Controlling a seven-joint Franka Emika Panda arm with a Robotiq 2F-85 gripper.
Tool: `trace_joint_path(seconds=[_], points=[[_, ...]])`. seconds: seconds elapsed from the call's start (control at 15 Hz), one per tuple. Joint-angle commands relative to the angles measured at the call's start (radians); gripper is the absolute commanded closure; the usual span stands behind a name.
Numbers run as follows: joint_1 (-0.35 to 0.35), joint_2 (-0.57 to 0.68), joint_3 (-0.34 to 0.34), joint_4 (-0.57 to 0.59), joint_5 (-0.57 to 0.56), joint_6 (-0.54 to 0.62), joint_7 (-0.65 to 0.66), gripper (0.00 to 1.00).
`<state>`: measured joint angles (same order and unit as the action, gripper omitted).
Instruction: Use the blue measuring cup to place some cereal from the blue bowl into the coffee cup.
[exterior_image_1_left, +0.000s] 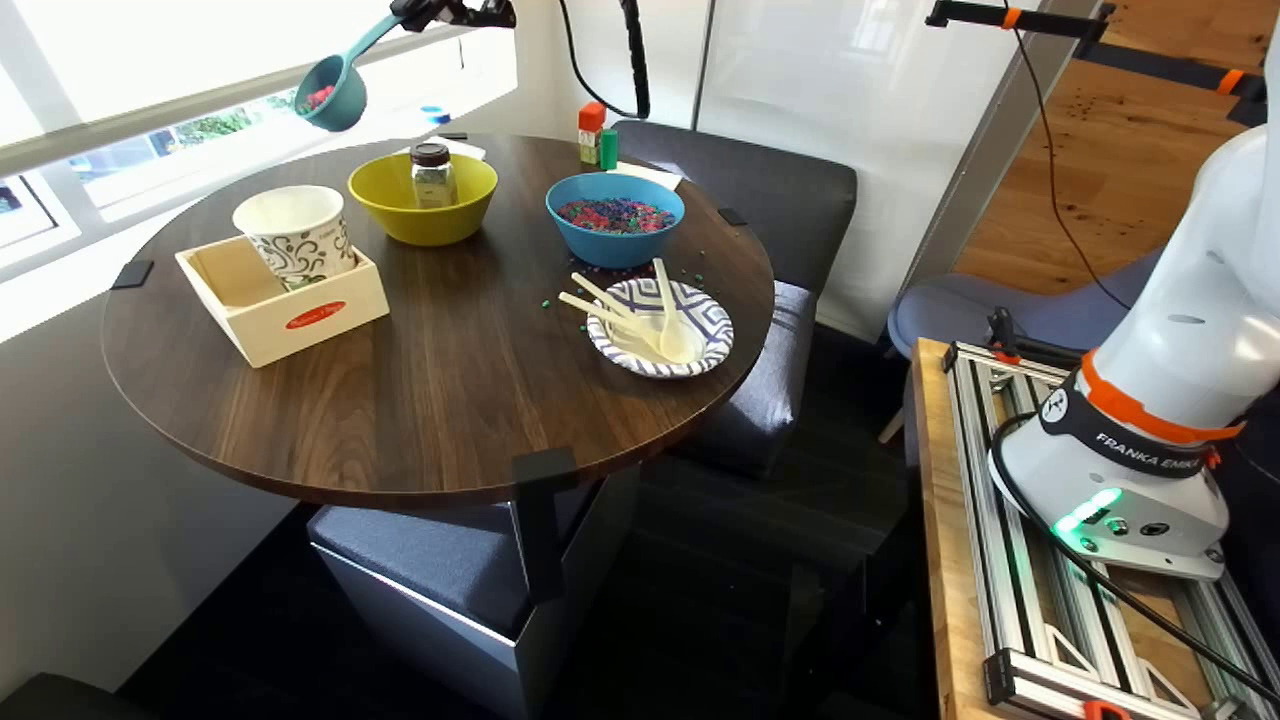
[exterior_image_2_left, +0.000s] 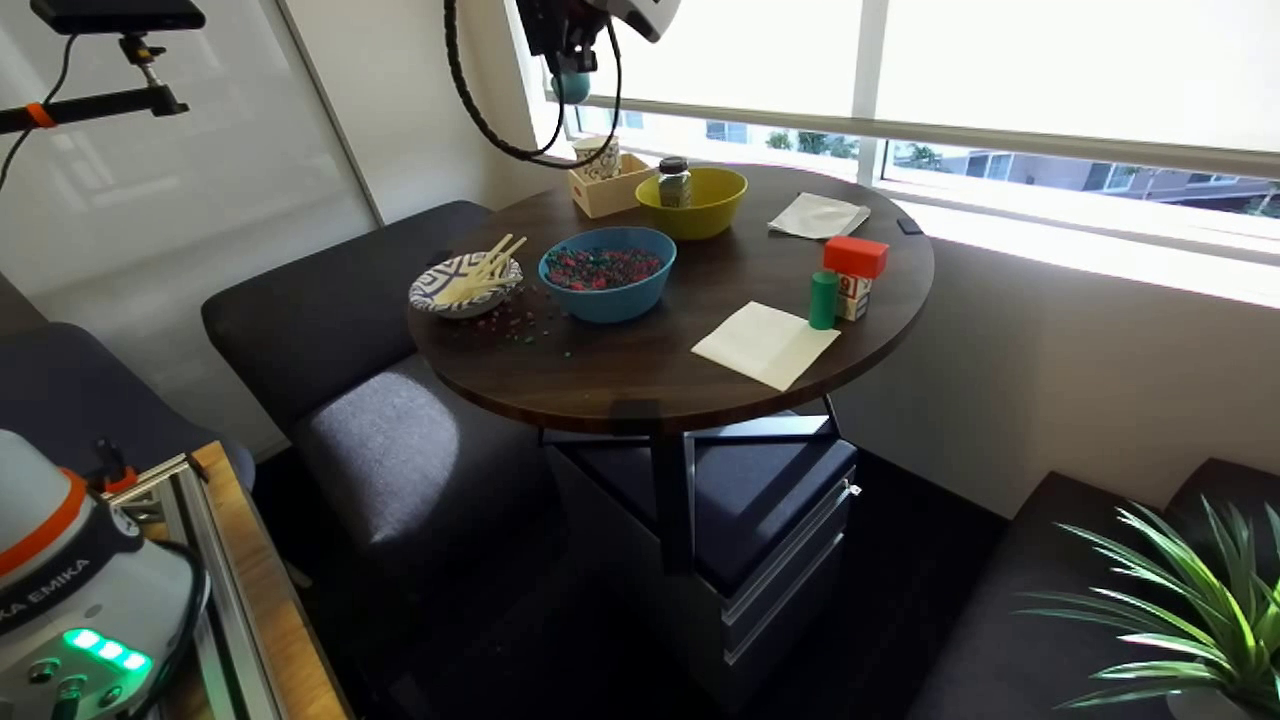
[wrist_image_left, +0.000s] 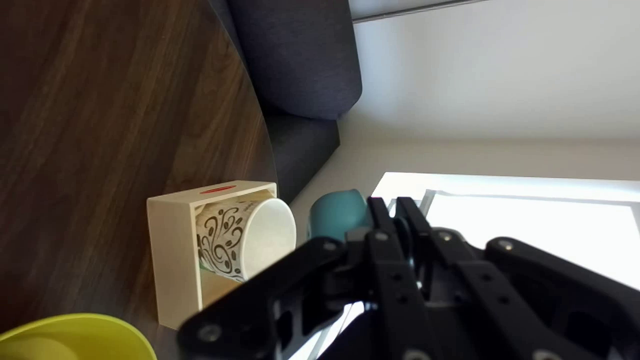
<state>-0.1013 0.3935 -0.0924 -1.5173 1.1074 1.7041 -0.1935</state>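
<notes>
The blue measuring cup (exterior_image_1_left: 345, 100) hangs tilted in the air above the coffee cup (exterior_image_1_left: 305, 250), apart from it. Reddish cereal (exterior_image_1_left: 319, 97) shows inside the scoop. My gripper (wrist_image_left: 391, 204) is shut on the measuring cup's handle, which the fingers mostly hide in the wrist view; there the teal cup part sticks out to the left of the fingertips. The white coffee cup leans in a wooden tray, and its visible interior looks bare in the wrist view (wrist_image_left: 270, 235). In both exterior views the blue bowl (exterior_image_2_left: 610, 303) holds a heap of multicoloured cereal.
Beside the tray (exterior_image_1_left: 320, 325), the yellow bowl (exterior_image_1_left: 430, 225) has a jar (exterior_image_1_left: 433, 180) standing in it. A patterned plate (exterior_image_1_left: 700, 358) with wooden utensils lies near the blue bowl, among spilled pieces. Napkins (exterior_image_2_left: 765, 345), a red-topped box (exterior_image_2_left: 855, 262) and a green cylinder (exterior_image_2_left: 823, 300) stand farther off.
</notes>
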Motion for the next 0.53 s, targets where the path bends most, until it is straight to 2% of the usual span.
trace_joint_path(seconds=[0.0, 0.47], points=[[0.007, 0.069, 0.02, 0.099, -0.059, 0.009, 0.063, 0.98], [0.02, 0.167, 0.047, 0.239, -0.148, 0.017, 0.138, 0.98]])
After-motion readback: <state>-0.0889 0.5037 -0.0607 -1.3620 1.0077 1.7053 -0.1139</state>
